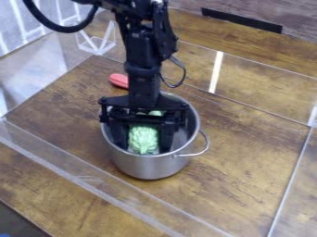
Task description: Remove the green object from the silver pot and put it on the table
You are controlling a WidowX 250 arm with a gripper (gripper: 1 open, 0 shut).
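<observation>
The robot arm is matte black all over, with chunky, angular joints. A thin dark cable loops beside it.

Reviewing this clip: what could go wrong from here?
The tool is down inside the silver pot, close to its wall, so lifting might catch the rim and drag or tip the pot. The green bumpy toy vegetable is partly hidden by the tool, so its grip is unclear and it may slip back. The loop handle sticks out and might snag.
</observation>
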